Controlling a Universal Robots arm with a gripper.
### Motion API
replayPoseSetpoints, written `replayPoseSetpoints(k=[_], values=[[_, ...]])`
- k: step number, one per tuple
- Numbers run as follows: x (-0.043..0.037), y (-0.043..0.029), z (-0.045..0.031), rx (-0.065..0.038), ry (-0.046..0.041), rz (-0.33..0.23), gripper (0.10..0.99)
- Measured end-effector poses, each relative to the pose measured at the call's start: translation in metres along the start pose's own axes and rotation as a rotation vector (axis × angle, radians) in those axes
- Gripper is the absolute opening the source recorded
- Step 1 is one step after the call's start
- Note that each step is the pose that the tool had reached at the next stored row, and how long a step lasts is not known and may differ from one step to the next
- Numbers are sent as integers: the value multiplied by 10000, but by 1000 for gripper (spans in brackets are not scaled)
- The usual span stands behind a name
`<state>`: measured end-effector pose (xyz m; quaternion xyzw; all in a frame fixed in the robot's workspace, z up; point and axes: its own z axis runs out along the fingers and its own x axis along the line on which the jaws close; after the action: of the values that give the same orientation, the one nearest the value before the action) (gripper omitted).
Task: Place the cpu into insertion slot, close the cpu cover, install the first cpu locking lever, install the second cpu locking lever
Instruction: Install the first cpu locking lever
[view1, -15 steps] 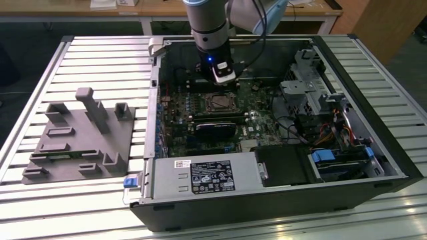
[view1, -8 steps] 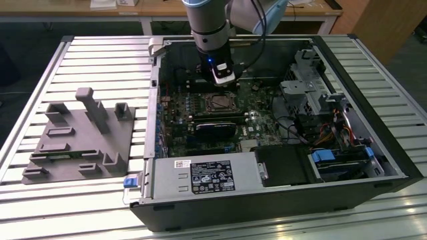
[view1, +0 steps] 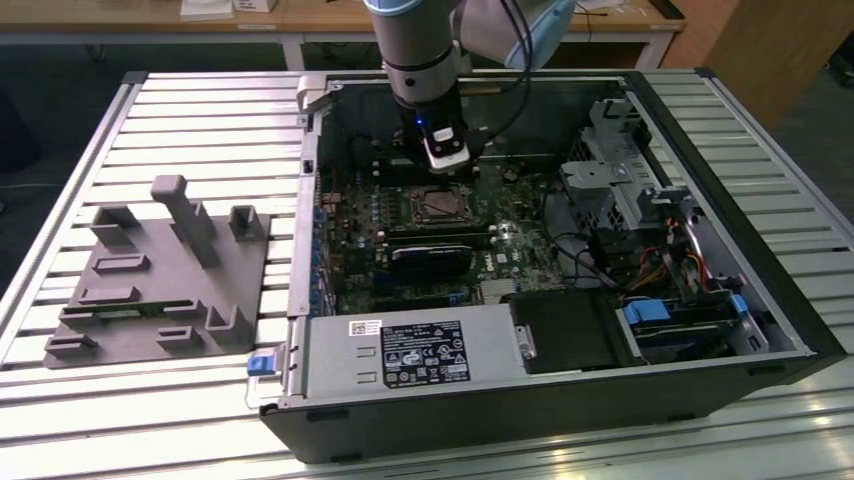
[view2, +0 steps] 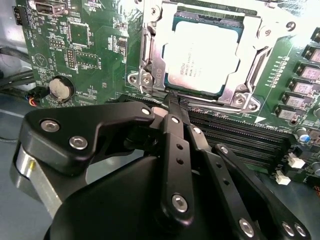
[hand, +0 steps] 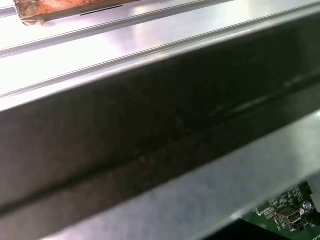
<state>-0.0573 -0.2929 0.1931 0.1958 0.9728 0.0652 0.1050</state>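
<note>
- The gripper (view1: 449, 168) hangs from the arm inside the open computer case (view1: 534, 415), just beyond the insertion slot (view1: 438, 206) as the exterior view shows it.
- In the second wrist view the gripper (view2: 171, 102) has its black fingers (view2: 172, 145) pressed together. Their shared tip sits at the edge of the silvery frame, between the socket and the long black memory slots (view2: 240, 135).
- Whether anything thin is pinched at that tip cannot be told.
- The cpu (view2: 202, 55) lies flat in the slot with its pale metal top facing up.
- The cpu cover (view2: 146, 47) is down over the chip. Its silvery frame lies along the chip's edges, and the top shows through the square window.
- The locking levers lie down along the frame's sides.
- A round coin battery (view2: 61, 89) sits on the green board (view2: 85, 45), well apart from the socket.
- The first wrist view shows a dark case wall (hand: 150, 115) against the pale slats, with a corner of the board (hand: 285, 215).
- The case rests on a slatted metal table (view1: 200, 110). A grey holder with upright posts (view1: 160, 270) stands beside the case on the exterior view's left.
- A power supply with a white label (view1: 414, 355) lies along the near side of the case.
</note>
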Motion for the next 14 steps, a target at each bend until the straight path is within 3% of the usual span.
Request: replayPoseSetpoints(k=[14], values=[[-22, -2, 6, -7, -1, 1, 106]])
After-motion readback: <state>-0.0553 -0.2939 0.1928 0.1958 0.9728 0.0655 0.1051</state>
